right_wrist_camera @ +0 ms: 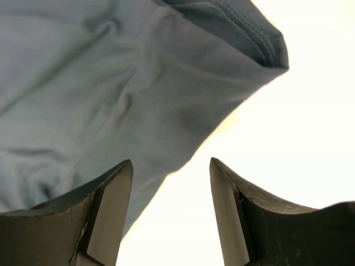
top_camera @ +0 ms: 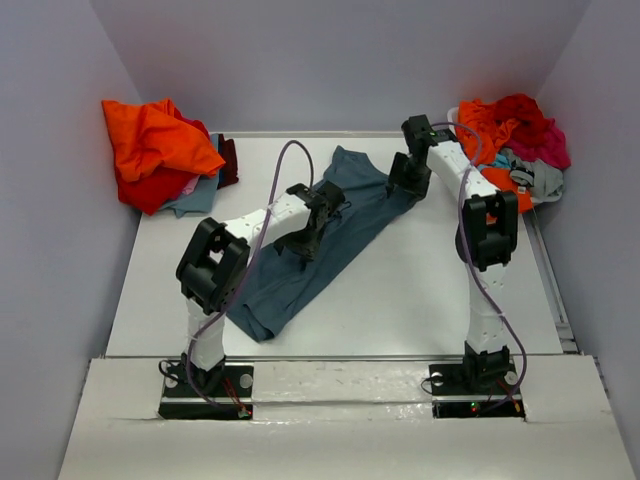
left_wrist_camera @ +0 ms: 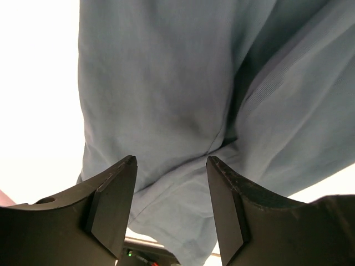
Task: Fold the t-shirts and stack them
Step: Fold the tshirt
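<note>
A dark slate-blue t-shirt (top_camera: 290, 285) lies stretched diagonally across the white table (top_camera: 420, 290), rumpled and unfolded. My left gripper (top_camera: 303, 245) hovers over its middle. In the left wrist view that gripper (left_wrist_camera: 171, 160) is open, with creased blue cloth (left_wrist_camera: 166, 83) beneath and between the fingers, and nothing pinched. My right gripper (top_camera: 405, 185) is at the shirt's far right end. In the right wrist view it (right_wrist_camera: 171, 162) stands open over the shirt's edge (right_wrist_camera: 111, 83), with bare table under the right finger (right_wrist_camera: 233, 210).
A heap of orange, red and teal shirts (top_camera: 155, 150) sits at the back left corner. Another heap of orange, red, magenta and grey shirts (top_camera: 515, 140) sits at the back right. Grey walls close in the table on three sides.
</note>
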Available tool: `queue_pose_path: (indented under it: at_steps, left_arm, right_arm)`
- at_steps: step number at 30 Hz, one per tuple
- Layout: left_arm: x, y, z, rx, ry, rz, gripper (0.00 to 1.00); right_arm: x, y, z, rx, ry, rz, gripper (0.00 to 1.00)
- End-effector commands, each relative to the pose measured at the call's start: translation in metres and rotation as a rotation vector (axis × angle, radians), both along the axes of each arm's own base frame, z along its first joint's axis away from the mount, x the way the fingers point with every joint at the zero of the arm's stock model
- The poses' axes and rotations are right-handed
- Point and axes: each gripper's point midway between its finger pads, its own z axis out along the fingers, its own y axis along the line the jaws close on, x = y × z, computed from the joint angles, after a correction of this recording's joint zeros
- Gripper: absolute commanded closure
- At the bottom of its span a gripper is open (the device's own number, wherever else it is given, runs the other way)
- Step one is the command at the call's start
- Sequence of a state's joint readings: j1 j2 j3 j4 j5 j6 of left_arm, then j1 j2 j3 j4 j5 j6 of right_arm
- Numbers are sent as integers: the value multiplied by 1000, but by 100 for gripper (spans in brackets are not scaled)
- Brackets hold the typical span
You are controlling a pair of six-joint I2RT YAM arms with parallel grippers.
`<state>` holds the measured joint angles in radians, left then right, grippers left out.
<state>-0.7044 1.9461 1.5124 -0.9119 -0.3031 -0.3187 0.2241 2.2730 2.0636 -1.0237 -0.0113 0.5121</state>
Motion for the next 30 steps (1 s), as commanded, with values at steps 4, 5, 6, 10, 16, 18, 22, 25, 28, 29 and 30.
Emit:
queue_pose_path:
  at_steps: [4, 5, 6, 10, 16, 18, 22, 25, 28, 29, 30]
  left_arm:
    - [-20, 27, -1, 37, 14, 48, 34]
    - [-21, 27, -1, 32, 13, 53, 34]
    - [-20, 30, -2, 30, 14, 64, 35]
    - [-19, 37, -1, 30, 13, 82, 35]
    - [-22, 42, -5, -6, 35, 105, 35]
    - [-28, 44, -12, -4, 52, 105, 35]
    - [-39, 48, -23, 1, 85, 106, 35]
    - [-44, 50, -29, 8, 108, 105, 35]
    - [-46, 52, -33, 22, 121, 102, 35]
    - [-46, 53, -32, 24, 118, 104, 35]
    - [-45, 56, -33, 27, 118, 113, 35]
  right_arm:
    - [-25, 33, 52, 75, -44, 93, 36]
    - [-30, 38, 49, 80, -32, 104, 36]
    - [-34, 43, 47, 84, -27, 116, 36]
    - [-52, 78, 29, 99, 14, 185, 37]
    - [-63, 103, 16, 116, 31, 215, 37]
    - [-65, 104, 10, 119, 46, 212, 37]
    - [-66, 104, -6, 115, 80, 214, 37]
    - [-65, 103, -14, 102, 87, 208, 37]
    - [-60, 104, -27, 93, 97, 200, 37]
    - [-59, 104, -29, 89, 99, 198, 37]
    - [-57, 104, -32, 84, 99, 198, 37]
